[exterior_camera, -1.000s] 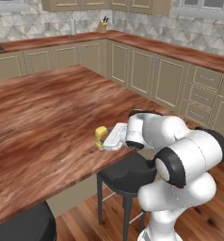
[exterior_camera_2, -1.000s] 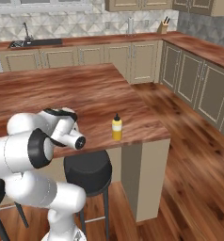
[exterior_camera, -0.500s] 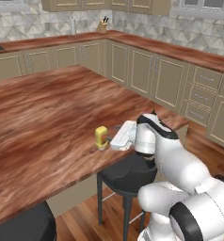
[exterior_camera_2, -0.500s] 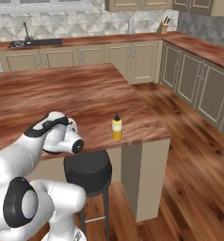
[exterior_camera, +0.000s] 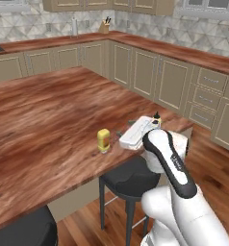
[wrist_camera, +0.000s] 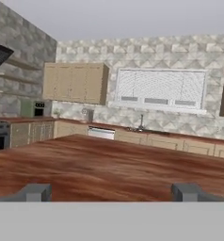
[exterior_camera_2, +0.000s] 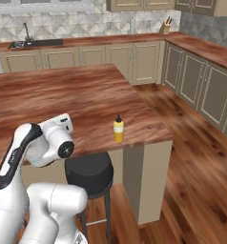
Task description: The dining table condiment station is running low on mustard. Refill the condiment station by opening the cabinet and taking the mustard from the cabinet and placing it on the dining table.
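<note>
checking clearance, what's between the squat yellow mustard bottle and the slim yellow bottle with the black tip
The robot's white gripper lies between them, over the glossy reddish-brown wooden dining table; the left base view shows it.

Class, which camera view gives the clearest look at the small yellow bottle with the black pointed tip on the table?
The right base view: the slim yellow bottle stands unobstructed near the dining table edge. In the left base view, the arm hides all but its black tip.
</note>
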